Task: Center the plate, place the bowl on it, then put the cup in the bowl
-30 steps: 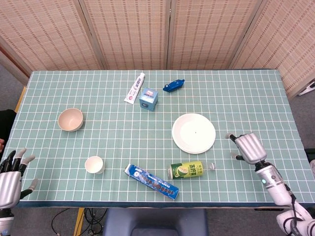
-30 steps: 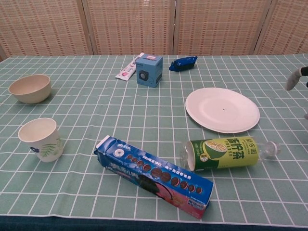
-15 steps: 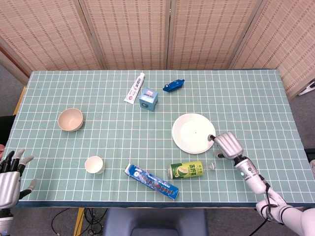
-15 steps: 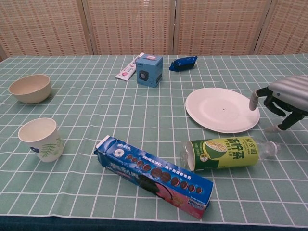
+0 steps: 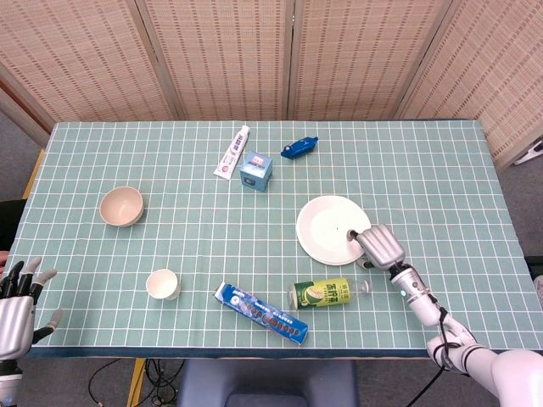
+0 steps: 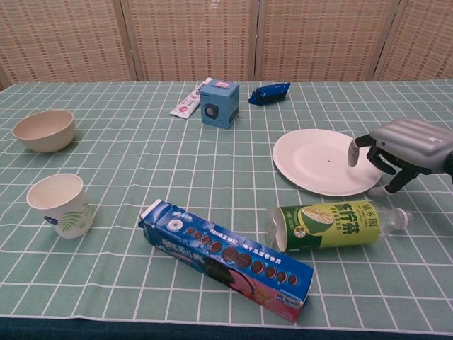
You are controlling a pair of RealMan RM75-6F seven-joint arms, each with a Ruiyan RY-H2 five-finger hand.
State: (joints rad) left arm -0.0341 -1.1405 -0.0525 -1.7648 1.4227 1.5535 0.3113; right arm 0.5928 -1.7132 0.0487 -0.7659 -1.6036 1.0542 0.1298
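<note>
Head view: since a second ago I have brought my right hand (image 5: 379,246) in from the right side of the desk (image 5: 441,170), and it now sits over the near right rim of the plate (image 5: 331,227). Its fingers (image 5: 360,238) are curled downward, parted and holding nothing. The bowl (image 5: 121,206) and the cup (image 5: 162,284) sit unmoved at the far left. My left hand (image 5: 17,305) waits off the near left corner, fingers spread and empty.

Chest view: the right hand (image 6: 405,145) arches over the plate's (image 6: 318,161) right edge, one fingertip (image 6: 352,151) above the rim; I cannot tell whether it touches. The green bottle (image 6: 333,224) lies just near of it.
</note>
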